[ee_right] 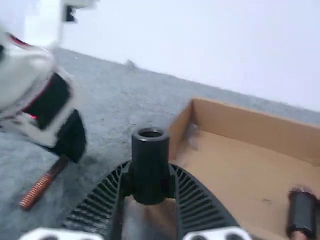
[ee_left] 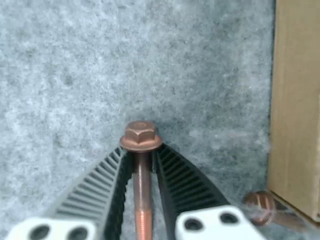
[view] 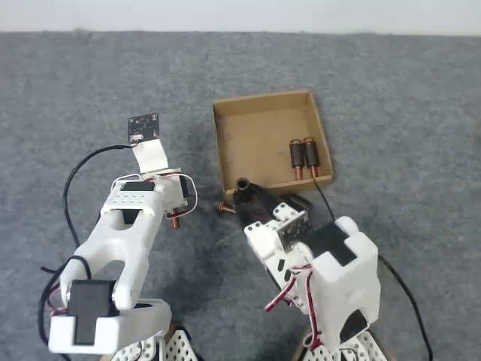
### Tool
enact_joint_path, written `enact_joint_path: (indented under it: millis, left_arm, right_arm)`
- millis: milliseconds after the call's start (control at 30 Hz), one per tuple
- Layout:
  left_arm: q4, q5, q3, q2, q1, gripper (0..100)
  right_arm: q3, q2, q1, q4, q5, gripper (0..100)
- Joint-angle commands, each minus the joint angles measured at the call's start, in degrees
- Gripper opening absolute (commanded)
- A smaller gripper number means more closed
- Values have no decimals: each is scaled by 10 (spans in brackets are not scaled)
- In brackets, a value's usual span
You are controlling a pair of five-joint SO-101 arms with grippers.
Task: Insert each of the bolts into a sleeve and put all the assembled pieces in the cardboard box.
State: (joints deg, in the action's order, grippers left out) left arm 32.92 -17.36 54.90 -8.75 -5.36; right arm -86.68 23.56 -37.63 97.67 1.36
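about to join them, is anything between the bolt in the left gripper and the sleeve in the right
Nothing visible blocks the gap between the held bolt and the sleeve. A loose bolt lies on the carpet between them, likely beneath their path.

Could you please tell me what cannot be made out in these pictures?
High view: the loose bolt is partly hidden by the right gripper, which holds the sleeve.
Left wrist view: the held bolt has its threaded end cut off by the picture's edge.
Right wrist view: an assembled piece in the cardboard box is cut off by the picture's edge.
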Motion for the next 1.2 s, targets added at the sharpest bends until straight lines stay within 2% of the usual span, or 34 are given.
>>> enact_joint_path:
  millis: [0,267,500,733,1000,1167]
  left_arm:
    - [-19,7,-7,-36,-1,12]
    - [-27,7,-12,-42,0,12]
    - [-156,6,-7,-68,17,12]
    - [-155,5,5,-200,19,12]
    - [-157,5,102,-382,103,12]
    - [-156,4,169,-509,117,12]
  right_arm:
    - [-25,-19,-20,31,11,6]
    - [-65,-74,-22,20,8,6]
    - [-65,-74,-27,10,8,6]
    - [-65,-74,-27,9,8,6]
    - [-65,-74,-58,9,8,6]
    - [-65,-74,-73,9,8,6]
